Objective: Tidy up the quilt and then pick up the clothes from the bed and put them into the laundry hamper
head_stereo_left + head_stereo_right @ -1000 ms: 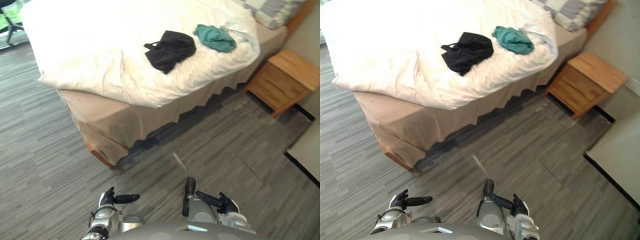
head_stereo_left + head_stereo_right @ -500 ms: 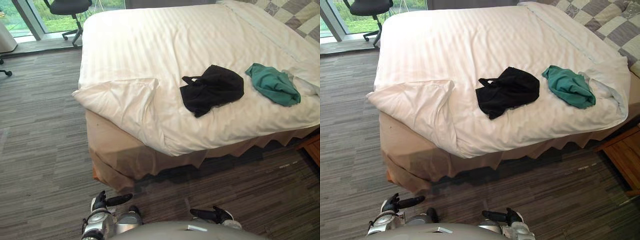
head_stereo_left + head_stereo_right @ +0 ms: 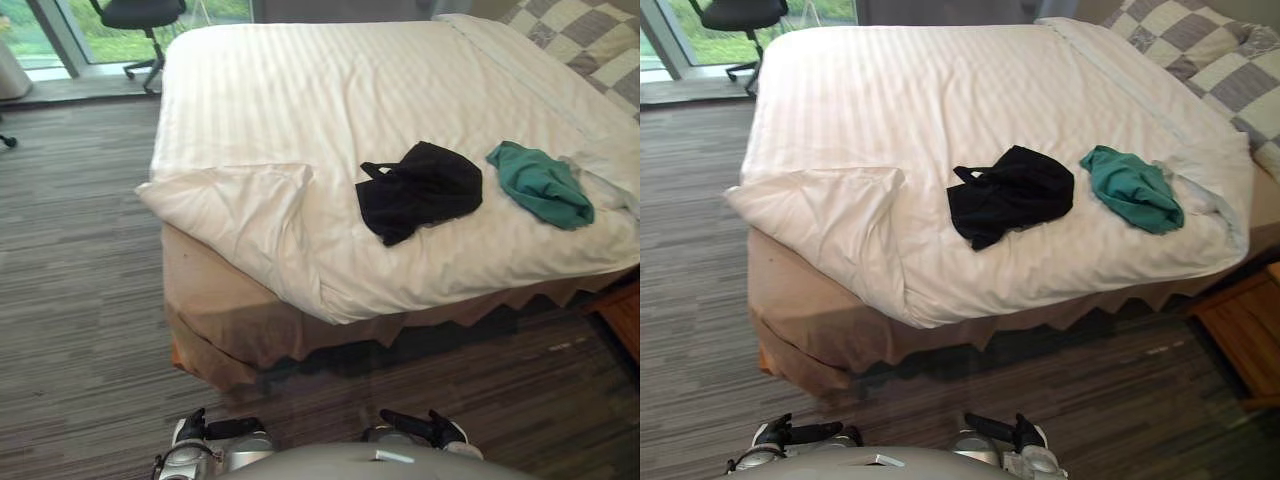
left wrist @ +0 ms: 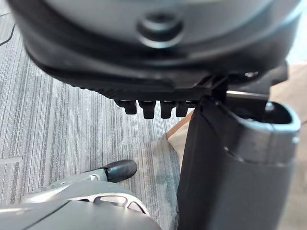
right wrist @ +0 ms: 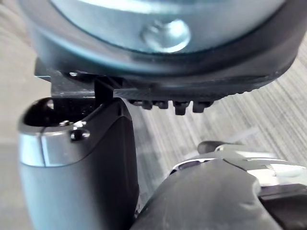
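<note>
Slightly lower now in the head view, left hand (image 3: 198,432) and right hand (image 3: 432,430) hang relaxed and empty over the floor (image 3: 80,300), well short of the bed (image 3: 230,320). Quilt (image 3: 330,90) is folded back at the bed's near left corner, ahead of the left hand; black garment (image 3: 420,188) and green garment (image 3: 540,183) lie nearer the right.

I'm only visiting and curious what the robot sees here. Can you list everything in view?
quilt: 1, white, over the bed, near-left corner folded over
black garment: 1, black, on the quilt
green garment: 1, teal, right of the black one, apart
checked bedding: 1 patch, grey-white, far right
office chair: 1, black, far left
bedside cabinet: 1, brown wood, right of bed
carpet: 1, grey
left hand: 1, dark, bottom left, open
right hand: 1, dark, bottom centre, open
</note>
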Motion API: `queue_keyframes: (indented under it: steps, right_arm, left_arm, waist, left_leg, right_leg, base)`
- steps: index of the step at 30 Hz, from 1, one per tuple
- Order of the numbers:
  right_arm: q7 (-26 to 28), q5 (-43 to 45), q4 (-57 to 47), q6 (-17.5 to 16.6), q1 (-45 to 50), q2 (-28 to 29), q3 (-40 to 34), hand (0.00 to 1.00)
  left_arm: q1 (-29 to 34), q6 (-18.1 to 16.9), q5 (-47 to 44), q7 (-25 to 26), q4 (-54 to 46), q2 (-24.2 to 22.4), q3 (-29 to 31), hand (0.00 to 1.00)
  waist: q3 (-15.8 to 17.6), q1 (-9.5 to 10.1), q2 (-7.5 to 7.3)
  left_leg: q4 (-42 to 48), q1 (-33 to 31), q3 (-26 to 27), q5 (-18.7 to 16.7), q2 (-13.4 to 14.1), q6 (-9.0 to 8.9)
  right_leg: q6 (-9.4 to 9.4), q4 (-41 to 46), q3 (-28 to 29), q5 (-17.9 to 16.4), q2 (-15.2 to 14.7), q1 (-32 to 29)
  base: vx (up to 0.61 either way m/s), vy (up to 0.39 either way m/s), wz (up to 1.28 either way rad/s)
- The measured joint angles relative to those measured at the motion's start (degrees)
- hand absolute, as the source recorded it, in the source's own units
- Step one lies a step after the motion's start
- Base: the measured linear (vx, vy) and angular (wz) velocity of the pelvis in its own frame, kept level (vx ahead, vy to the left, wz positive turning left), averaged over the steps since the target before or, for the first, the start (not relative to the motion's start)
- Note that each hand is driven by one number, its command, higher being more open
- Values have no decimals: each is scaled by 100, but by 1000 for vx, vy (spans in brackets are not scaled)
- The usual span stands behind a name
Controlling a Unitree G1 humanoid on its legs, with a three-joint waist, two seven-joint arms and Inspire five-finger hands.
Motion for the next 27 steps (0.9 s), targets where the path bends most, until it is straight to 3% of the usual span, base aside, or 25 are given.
queue_keyframes:
  steps: [8, 12, 13, 19, 21, 23, 25, 27]
  right_arm:
    - [-21, -11, 244, 3, -71, -40, 200, 100]
    - [-33, -4, 326, 3, -70, -3, 201, 100]
    - [-34, -4, 366, 5, -70, 2, 200, 100]
    - [-105, -11, 430, 52, -56, 3, 200, 100]
    - [-134, -10, 421, 54, -53, 42, 232, 100]
    - [-171, -1, 390, 48, 5, 37, 317, 100]
    - [-192, -2, 342, 46, 31, 27, 373, 100]
    - [-234, -1, 217, 0, 90, 10, 502, 100]
  left_arm:
    - [48, -38, -83, -15, 40, 0, 2, 100]
    - [214, -55, -1261, 51, 52, -32, 301, 100]
    - [227, -67, -1865, 140, 67, -72, 518, 100]
    - [256, -197, -3420, 716, -80, -320, 1876, 100]
    - [198, -297, -4088, 1106, -736, -296, 2728, 100]
    - [74, -559, -4325, 1445, -1480, -147, 3125, 100]
    - [-11, -752, -4351, 1637, -1998, 92, 3320, 100]
    - [-100, -1164, -4352, 1866, -2911, 472, 3374, 100]
  waist:
    - [-79, 27, -24]
    - [-153, 24, -102]
    - [-171, 48, -125]
    - [-200, 184, -155]
    - [-254, 222, -216]
    - [-257, 341, -215]
    - [-257, 357, -214]
    - [-261, 363, -210]
  left_leg:
    - [-2, -3, -350, 21, 0, -35]
    - [-4, -27, -498, 48, -2, -49]
    - [-4, -55, -561, 66, -4, -47]
    - [-4, -151, -760, 116, -12, -35]
    - [-4, -217, -829, 123, 2, -38]
    - [-4, -224, -830, 111, 0, -42]
    - [-4, -228, -840, 84, -3, -46]
    - [-4, -260, -845, 61, -12, -54]
  right_leg:
    - [-39, -104, -430, -37, 17, 316]
    - [-53, -75, -567, -100, 15, 348]
    - [-51, -73, -612, -108, 15, 361]
    - [-63, -98, -852, -122, 17, 446]
    - [-111, -126, -917, -149, 39, 448]
    - [-116, -181, -915, -151, 48, 468]
    - [-131, -189, -920, -160, 50, 478]
    - [-162, -200, -919, -178, 50, 475]
  base:
    - [18, -18, 23]
    - [-33, -16, 20]
    - [-16, -15, 24]
    - [-17, -14, 22]
    - [-13, -17, 14]
    - [-2, -5, 3]
    - [0, 0, 0]
    - [17, -2, 1]
